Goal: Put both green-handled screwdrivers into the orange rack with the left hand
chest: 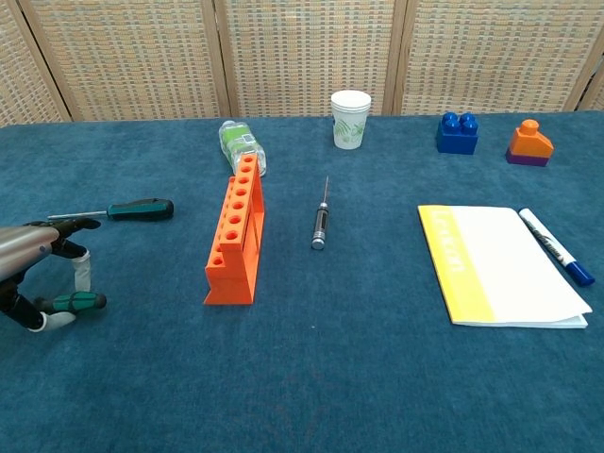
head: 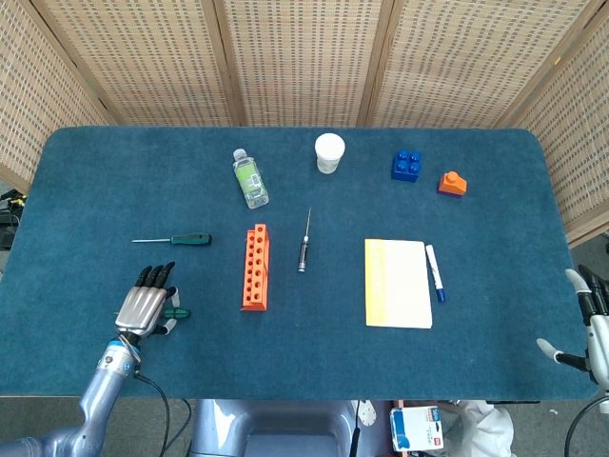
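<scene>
Left hand (head: 143,307): we see a silver metal back with black fingers and pale, whitish tips.
Left wrist: we note a silver cuff with a small blue mark.
Left arm: we see a grey-blue rounded shell, with a thin black cable looping beside it.
Right hand (head: 590,328): we make out white and grey segments with dark fingers at the table edge.
</scene>
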You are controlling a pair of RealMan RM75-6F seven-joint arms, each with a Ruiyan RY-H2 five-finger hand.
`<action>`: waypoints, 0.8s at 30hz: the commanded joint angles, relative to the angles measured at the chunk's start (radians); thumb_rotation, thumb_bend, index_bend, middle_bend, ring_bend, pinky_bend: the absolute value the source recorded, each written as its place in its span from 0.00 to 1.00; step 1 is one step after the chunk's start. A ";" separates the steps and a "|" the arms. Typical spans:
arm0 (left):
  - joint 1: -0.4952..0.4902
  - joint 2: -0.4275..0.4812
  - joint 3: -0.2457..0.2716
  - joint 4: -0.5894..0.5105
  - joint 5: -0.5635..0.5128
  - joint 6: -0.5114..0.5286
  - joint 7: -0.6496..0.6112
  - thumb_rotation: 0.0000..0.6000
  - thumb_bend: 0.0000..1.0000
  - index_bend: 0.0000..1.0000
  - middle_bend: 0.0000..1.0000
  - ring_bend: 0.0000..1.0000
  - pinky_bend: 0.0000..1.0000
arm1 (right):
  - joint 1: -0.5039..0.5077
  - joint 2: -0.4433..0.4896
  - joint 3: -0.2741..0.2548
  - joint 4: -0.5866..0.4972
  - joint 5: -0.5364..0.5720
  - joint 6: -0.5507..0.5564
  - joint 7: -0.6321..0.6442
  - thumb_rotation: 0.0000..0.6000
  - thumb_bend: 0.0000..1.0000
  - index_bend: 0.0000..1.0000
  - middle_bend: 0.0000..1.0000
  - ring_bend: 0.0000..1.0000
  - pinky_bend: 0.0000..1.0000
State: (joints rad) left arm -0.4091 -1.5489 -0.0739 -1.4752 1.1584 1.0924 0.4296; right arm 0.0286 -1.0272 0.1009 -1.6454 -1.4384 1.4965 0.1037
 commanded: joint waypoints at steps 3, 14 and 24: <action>0.012 0.051 0.002 -0.066 0.081 0.031 -0.117 1.00 0.32 0.57 0.00 0.00 0.00 | 0.000 0.000 0.000 -0.002 0.002 0.000 -0.003 1.00 0.00 0.00 0.00 0.00 0.00; 0.049 0.218 0.018 -0.169 0.497 0.314 -0.743 1.00 0.37 0.59 0.00 0.00 0.00 | 0.002 -0.004 -0.001 -0.007 0.006 -0.005 -0.020 1.00 0.00 0.00 0.00 0.00 0.00; -0.050 0.251 -0.030 -0.242 0.512 0.291 -1.221 1.00 0.37 0.60 0.00 0.00 0.00 | 0.003 -0.006 -0.002 -0.009 0.004 -0.004 -0.029 1.00 0.00 0.00 0.00 0.00 0.00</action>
State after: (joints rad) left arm -0.4017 -1.3249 -0.0712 -1.6519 1.6669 1.4031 -0.6307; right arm 0.0317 -1.0335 0.0988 -1.6540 -1.4339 1.4921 0.0745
